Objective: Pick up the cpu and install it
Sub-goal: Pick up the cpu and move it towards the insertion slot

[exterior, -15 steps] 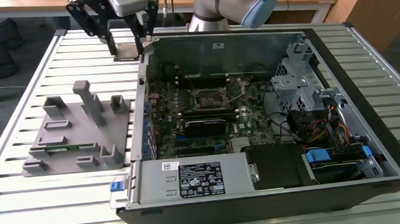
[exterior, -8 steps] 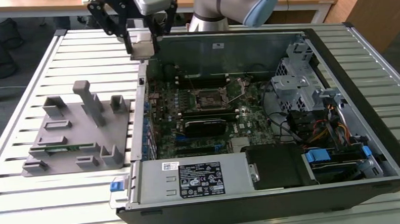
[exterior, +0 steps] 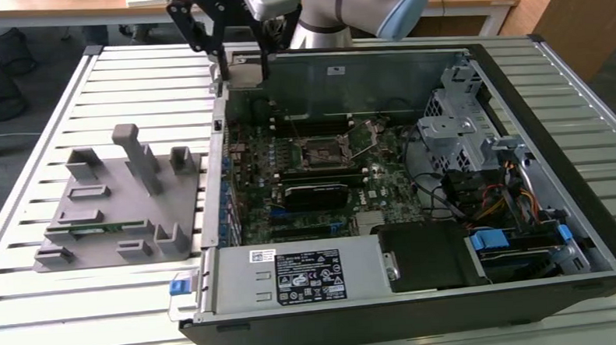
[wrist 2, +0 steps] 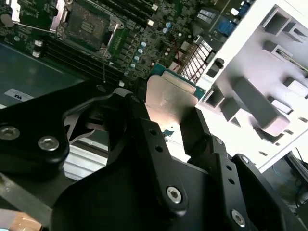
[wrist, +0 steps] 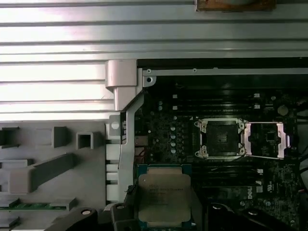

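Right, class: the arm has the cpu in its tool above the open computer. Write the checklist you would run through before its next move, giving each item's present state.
1. Silvery square cpu clamped in the black tool: ok, held by two opposite edges.
2. Hinged metal plate of the black-framed motherboard socket swung open: ok.
3. Socket bed free of any chip: ok, it looks empty.
4. cpu above the socket: not ok, it hangs near the dark computer case wall, off to one side.
5. cpu's corner mark matched to the socket: cannot tell.
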Tool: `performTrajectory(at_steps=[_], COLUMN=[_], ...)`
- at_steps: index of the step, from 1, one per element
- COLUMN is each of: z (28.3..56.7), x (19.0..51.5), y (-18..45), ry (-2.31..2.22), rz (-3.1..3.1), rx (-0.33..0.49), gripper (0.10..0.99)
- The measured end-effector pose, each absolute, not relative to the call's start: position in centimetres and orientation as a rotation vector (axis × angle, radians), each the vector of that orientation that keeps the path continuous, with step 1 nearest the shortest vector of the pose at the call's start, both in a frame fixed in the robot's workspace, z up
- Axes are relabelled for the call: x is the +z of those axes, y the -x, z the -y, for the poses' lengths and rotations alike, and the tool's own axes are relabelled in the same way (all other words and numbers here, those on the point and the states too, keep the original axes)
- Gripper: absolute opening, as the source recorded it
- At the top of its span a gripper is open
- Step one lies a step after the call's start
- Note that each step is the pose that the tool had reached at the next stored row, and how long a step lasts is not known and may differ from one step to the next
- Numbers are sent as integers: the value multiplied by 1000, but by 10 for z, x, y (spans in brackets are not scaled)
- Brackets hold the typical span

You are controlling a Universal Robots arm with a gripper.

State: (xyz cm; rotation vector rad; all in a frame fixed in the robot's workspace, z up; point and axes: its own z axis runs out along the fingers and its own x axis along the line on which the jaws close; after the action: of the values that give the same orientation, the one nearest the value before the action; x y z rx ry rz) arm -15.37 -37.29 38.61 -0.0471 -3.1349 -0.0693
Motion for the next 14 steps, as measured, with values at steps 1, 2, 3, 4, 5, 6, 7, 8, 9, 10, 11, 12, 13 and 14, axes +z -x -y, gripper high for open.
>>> performTrajectory(at_steps=[1,2,3,4,5,6,7,8,9,10,11,12,13,14], z=[371,369,367,365,363,361,359,358,358,357,356,355,355,354], x=[386,386,385,385,385,385,384,384,384,384,384,384,384,383], y=[151,148,146,144,141,138,135,132,128,124,120,115,111,107], ry=[47,47,47,47,47,47,47,47,47,47,47,47,47,47], rz=[3135,3135,3135,3135,3135,3135,3135,3135,3135,3135,3135,3135,3135,3135], rx=[-69,-69,-69,-69,-69,-69,-69,-69,-69,-69,-69,-69,-69,-69], gripper=[525,525,525,525,525,525,525,525,525,525,525,525,525,525])
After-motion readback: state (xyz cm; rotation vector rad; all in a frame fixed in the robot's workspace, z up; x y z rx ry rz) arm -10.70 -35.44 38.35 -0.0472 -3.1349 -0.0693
